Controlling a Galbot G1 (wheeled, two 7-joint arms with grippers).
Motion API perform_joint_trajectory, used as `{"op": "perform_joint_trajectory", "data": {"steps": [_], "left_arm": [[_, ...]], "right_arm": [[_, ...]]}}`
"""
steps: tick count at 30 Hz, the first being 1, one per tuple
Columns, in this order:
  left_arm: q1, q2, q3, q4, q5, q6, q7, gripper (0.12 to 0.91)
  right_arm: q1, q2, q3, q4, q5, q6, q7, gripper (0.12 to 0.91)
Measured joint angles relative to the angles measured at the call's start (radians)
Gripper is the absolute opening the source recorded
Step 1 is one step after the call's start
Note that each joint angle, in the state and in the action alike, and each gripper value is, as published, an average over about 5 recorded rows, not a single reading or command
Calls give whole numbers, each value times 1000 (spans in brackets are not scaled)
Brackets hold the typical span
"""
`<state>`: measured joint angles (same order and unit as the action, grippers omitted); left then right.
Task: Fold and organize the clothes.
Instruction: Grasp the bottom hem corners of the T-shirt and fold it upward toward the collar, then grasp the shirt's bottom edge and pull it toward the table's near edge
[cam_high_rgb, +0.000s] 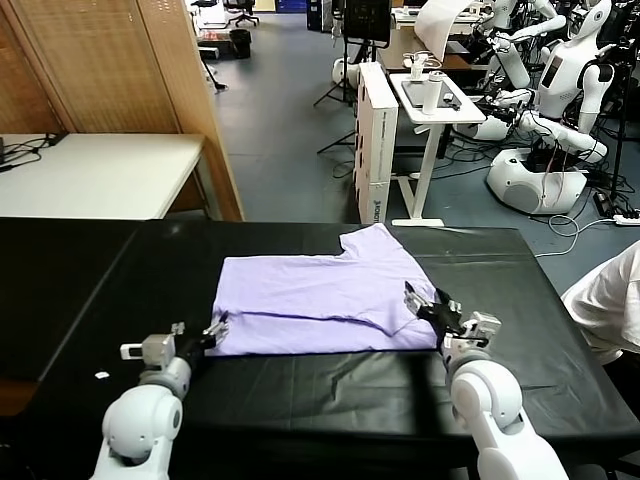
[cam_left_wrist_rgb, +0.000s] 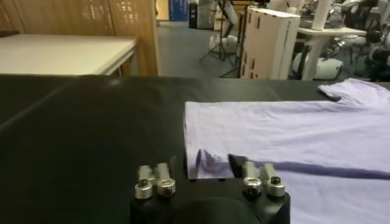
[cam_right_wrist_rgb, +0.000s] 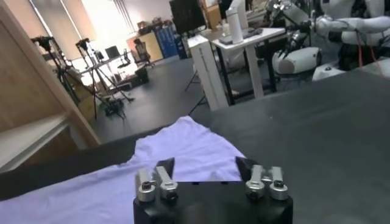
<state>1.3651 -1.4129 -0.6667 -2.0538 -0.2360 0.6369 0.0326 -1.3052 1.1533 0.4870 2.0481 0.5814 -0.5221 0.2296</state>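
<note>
A pale lavender T-shirt (cam_high_rgb: 320, 300) lies flat on the black table (cam_high_rgb: 300, 390), with its near part folded over and one sleeve pointing to the far right. My left gripper (cam_high_rgb: 216, 327) is open at the shirt's near left corner. In the left wrist view, that gripper (cam_left_wrist_rgb: 204, 167) has its jaws on either side of the puckered corner of the shirt (cam_left_wrist_rgb: 292, 134). My right gripper (cam_high_rgb: 420, 300) is open at the shirt's near right edge. In the right wrist view, that gripper (cam_right_wrist_rgb: 204, 167) is high over the shirt (cam_right_wrist_rgb: 183, 149), its jaws spread wide.
A white table (cam_high_rgb: 90, 170) and a wooden screen (cam_high_rgb: 130, 60) stand at the back left. A white box (cam_high_rgb: 375, 130), a small stand (cam_high_rgb: 435, 100) and other robots (cam_high_rgb: 560, 100) are behind. A person in white (cam_high_rgb: 610, 300) is at the right edge. A white scrap (cam_high_rgb: 102, 376) lies near left.
</note>
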Motion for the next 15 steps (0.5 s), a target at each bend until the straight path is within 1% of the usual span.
{"op": "perform_joint_trajectory", "data": {"steps": [2,5,8,11,15], "left_arm": [[34,3,-11,-21,-1,-12,4,906],[81,-1,-19,-35,0,-50,5,907],[112,-10,-17,-45,1,-90,6,907],[128,-19,-10,-51,13,-120,6,907],[136,-27,1,-38,43,-164,7,907]], "right_arm": [[-43,-14,12,13,-40,0,-28,907],[-100,-24,20,31,-83,-1,-52,907],[-142,-32,23,46,-109,-3,-69,907],[-164,-37,23,48,-122,-5,-83,907],[-165,-38,14,35,-127,-1,-91,907]]}}
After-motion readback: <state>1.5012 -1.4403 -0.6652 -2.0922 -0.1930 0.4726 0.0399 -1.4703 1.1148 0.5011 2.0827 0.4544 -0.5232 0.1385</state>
